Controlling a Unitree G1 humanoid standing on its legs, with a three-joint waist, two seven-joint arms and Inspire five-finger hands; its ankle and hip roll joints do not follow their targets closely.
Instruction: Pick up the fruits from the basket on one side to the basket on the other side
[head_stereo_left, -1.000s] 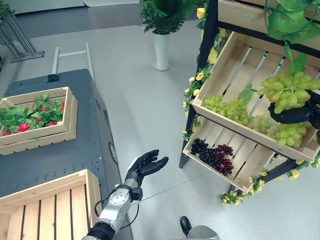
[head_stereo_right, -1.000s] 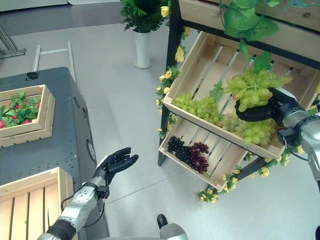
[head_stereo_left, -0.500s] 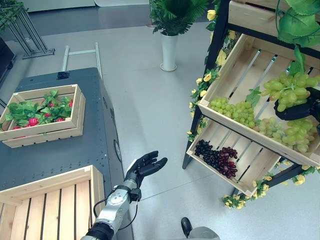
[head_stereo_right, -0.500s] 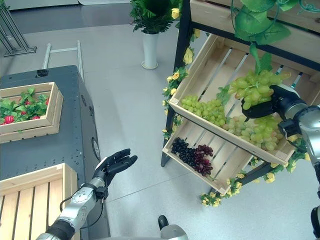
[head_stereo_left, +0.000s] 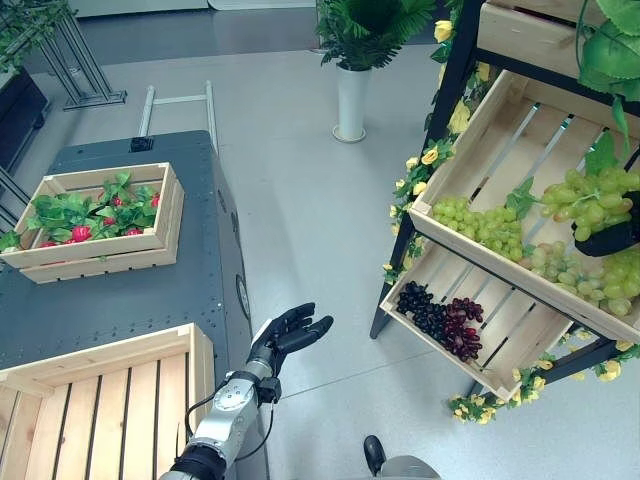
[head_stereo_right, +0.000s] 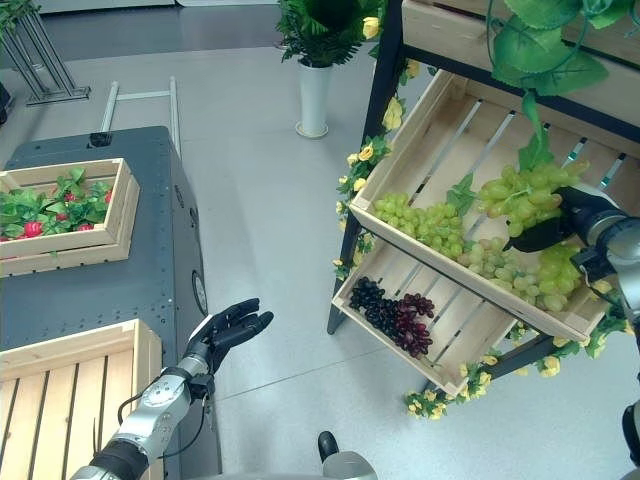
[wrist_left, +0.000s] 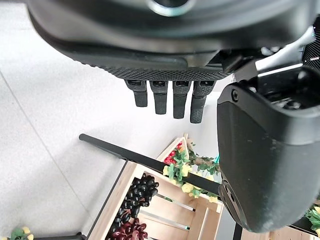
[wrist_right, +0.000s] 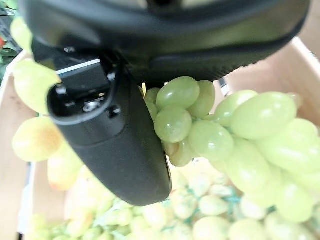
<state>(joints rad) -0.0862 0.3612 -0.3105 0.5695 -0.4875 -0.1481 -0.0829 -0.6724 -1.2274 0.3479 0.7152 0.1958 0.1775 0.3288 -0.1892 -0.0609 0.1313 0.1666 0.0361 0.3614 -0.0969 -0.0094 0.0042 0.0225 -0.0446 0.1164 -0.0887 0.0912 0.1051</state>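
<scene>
Grapes: a plump green bunch (head_stereo_right: 523, 192) of round glossy berries, held above the upper shelf crate (head_stereo_right: 440, 130) near its right end.
Right hand (head_stereo_right: 560, 225): curled under and round the bunch, thumb against the berries.
Left hand (head_stereo_right: 228, 327): fingers loosely spread, holding nothing, over bare floor (head_stereo_right: 270, 215).
Open room: the empty slatted crate (head_stereo_right: 60, 405) at the cabinet's near edge.

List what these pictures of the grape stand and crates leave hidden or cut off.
- Right hand: its fingers are hidden under the green grape bunch in the eye views.
- Empty slatted crate: cut by the left eye view's lower edge.
- Strawberry crate: cut by the right eye view's left edge.
</scene>
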